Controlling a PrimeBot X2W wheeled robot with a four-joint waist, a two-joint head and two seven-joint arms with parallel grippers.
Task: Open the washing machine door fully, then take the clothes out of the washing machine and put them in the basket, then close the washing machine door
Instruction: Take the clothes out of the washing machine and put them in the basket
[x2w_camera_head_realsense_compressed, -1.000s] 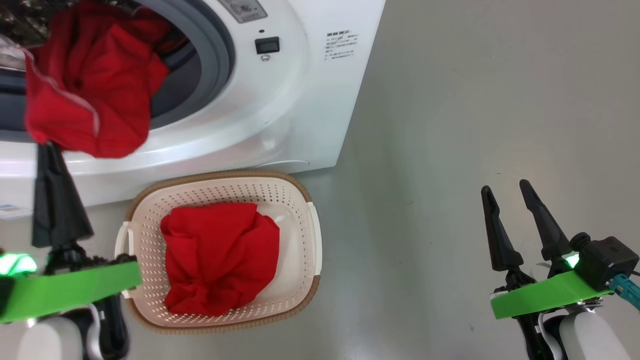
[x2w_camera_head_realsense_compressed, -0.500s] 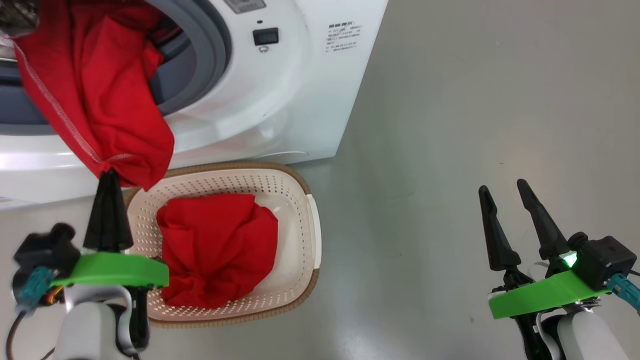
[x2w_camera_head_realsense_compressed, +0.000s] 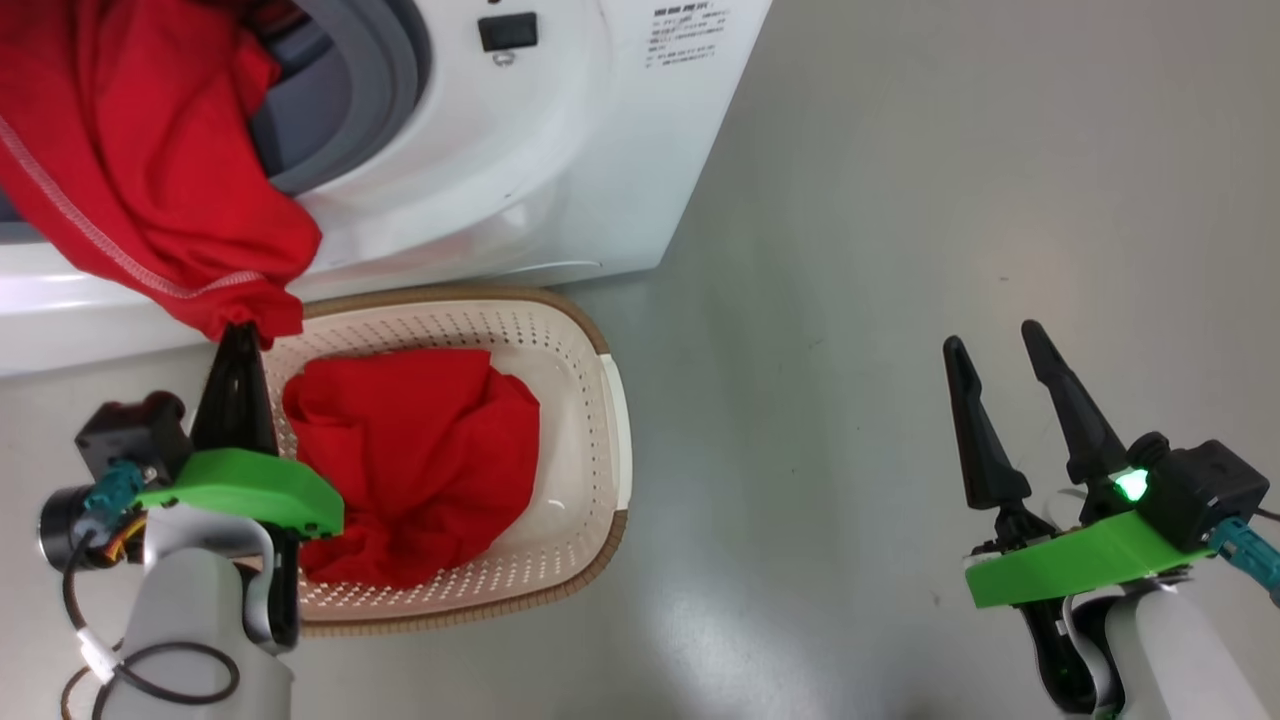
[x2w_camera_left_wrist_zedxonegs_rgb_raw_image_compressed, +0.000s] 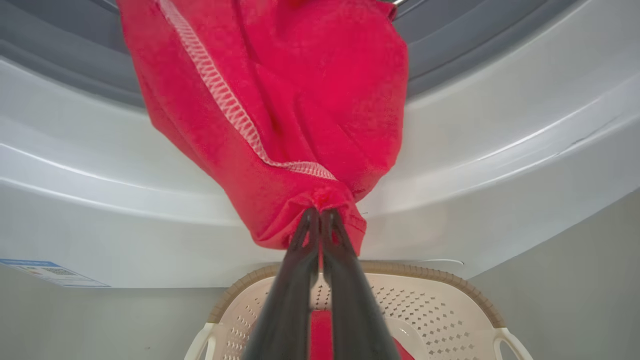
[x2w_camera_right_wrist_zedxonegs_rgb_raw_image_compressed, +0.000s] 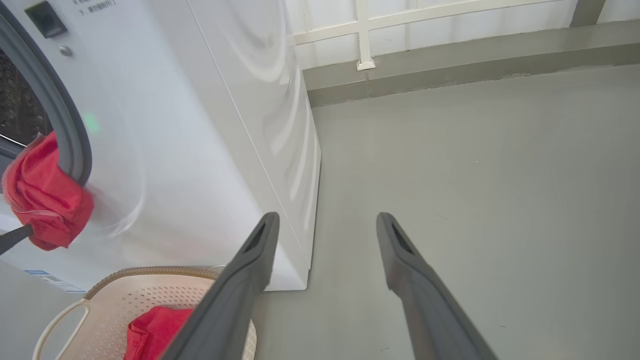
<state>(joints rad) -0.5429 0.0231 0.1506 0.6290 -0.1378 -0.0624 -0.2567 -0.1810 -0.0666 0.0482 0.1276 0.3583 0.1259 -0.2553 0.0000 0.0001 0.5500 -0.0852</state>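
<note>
Pinching lowest bunch of bright red white-stitched garment (x2w_camera_head_realsense_compressed: 150, 170), left gripper (x2w_camera_head_realsense_compressed: 240, 335) fingers clamped on it; cloth hangs from white washing machine (x2w_camera_head_realsense_compressed: 520, 180) opening, above rear rim of cream perforated plastic basket (x2w_camera_head_realsense_compressed: 565, 400) holding second red garment (x2w_camera_head_realsense_compressed: 410, 460). Right gripper (x2w_camera_head_realsense_compressed: 991, 337) fingers apart, over grey floor (x2w_camera_head_realsense_compressed: 850, 250).

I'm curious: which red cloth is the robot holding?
The red cloth hanging from the washing machine, pinched by the left gripper; the other cloth lies in the basket.

Red garment (x2w_camera_head_realsense_compressed: 150, 170) with white stitching is hanging out of the washing machine (x2w_camera_head_realsense_compressed: 520, 180) opening, draping over the grey gasket (x2w_camera_head_realsense_compressed: 380, 80). Its lower tip is bunching just above the rear rim of the basket (x2w_camera_head_realsense_compressed: 578, 420). Second red garment (x2w_camera_head_realsense_compressed: 410, 460) is lying crumpled inside that cream perforated basket, which is sitting just in front of the machine.
</note>
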